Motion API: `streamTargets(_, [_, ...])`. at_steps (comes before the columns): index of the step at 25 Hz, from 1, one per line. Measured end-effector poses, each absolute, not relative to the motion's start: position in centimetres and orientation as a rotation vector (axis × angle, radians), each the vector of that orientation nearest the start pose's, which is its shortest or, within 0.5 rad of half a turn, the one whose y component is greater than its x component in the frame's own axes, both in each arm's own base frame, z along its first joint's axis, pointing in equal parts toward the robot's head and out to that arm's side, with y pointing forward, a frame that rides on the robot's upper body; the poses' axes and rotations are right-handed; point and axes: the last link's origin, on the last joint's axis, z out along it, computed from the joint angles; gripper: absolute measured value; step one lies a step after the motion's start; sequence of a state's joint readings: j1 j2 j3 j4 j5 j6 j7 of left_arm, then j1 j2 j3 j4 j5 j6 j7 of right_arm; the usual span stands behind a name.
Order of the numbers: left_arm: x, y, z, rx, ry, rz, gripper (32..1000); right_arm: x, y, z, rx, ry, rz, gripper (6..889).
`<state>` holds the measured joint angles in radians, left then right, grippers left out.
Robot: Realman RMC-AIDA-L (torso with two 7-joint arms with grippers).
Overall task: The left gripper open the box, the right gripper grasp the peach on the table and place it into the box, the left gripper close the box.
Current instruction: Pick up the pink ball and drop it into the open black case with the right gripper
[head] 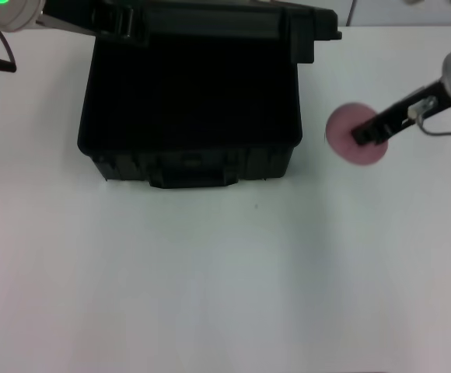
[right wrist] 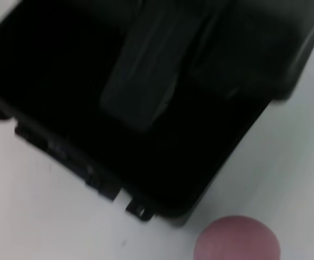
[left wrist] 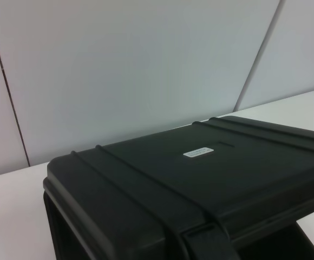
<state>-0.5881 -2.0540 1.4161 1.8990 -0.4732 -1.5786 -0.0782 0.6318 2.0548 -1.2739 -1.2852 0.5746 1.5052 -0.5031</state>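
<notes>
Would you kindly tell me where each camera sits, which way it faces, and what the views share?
Head view: on the head, looking down at the open box, the peach, the right gripper at it, and the left arm top left.
Left wrist view: faces the raised lid and wall; no robot parts.
Right wrist view: looks down at box and peach; no fingers.
All share the box.

One box (head: 190, 101) stands open on one table (head: 210, 272). One peach (head: 348, 140) is held up beside it. Two arms show, with both grippers (head: 368, 134) visible.
</notes>
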Motion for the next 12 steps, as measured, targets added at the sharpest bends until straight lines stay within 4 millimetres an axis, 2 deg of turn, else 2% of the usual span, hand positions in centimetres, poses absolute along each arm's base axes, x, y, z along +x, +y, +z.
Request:
streamTargets(3, [-8.1, 35.0, 7.2, -2.164, -1.091, -0.037, 379, 18.7, 37.9, 2.7, -2.474, 1.076, -0.234, 53])
streamTargets(12, [-7.9, 34.9, 7.4, -2.163, -1.081, -0.047, 381, 18.4, 38.7, 1.5, -2.539, 0.998, -0.067, 61])
